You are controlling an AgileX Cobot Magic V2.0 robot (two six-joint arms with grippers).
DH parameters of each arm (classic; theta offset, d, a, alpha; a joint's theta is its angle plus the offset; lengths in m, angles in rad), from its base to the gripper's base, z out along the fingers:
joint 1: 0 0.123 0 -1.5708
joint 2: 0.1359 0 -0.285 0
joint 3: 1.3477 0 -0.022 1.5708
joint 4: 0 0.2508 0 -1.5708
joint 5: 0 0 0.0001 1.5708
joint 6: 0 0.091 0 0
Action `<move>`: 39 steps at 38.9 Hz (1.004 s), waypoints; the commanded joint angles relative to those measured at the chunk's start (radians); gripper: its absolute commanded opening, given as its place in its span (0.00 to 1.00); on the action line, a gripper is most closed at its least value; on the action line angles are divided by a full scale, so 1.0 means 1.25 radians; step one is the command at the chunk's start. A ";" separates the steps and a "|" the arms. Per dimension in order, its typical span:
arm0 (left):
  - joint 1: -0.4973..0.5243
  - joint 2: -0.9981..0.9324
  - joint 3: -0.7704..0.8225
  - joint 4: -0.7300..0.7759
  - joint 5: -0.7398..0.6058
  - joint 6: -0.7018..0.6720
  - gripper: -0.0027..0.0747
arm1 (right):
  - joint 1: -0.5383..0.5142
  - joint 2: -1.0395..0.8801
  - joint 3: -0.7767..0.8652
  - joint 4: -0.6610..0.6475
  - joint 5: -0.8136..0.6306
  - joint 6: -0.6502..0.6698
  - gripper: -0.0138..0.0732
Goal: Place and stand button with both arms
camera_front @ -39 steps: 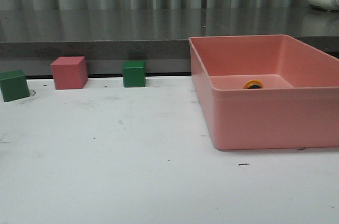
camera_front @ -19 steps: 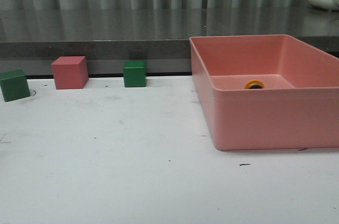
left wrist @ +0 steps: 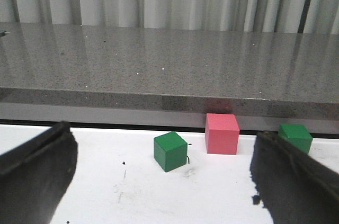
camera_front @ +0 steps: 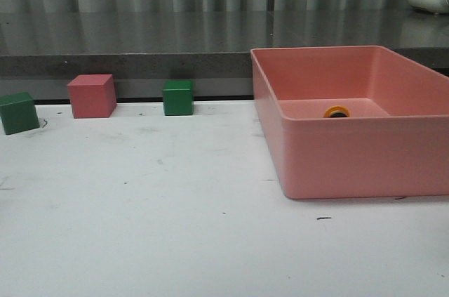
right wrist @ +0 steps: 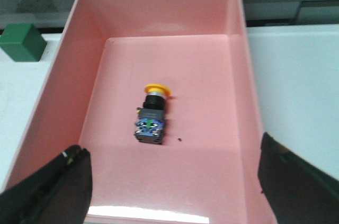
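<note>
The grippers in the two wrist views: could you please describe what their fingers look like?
In the left wrist view, the left gripper shows two broad, dark, matte black fingers. The right gripper has similar black fingers, one with a faint pale edge. No cables or markings are visible. The front view shows neither arm.

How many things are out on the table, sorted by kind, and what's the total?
Green cubes: 2
Pink cube: 1
Pink bin: 1
Button: 1, lying on its side inside the bin
Total: 5
</note>
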 commanded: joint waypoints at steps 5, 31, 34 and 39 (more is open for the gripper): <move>0.000 0.012 -0.029 -0.007 -0.068 -0.005 0.86 | 0.098 0.185 -0.177 0.017 0.024 0.003 0.91; 0.000 0.012 -0.029 -0.007 -0.068 -0.005 0.86 | 0.083 0.631 -0.592 -0.176 0.285 0.339 0.77; 0.000 0.012 -0.029 -0.007 -0.068 -0.005 0.86 | 0.083 0.656 -0.613 -0.176 0.286 0.339 0.83; 0.000 0.012 -0.029 -0.007 -0.068 -0.005 0.86 | 0.083 0.690 -0.639 -0.175 0.307 0.339 0.89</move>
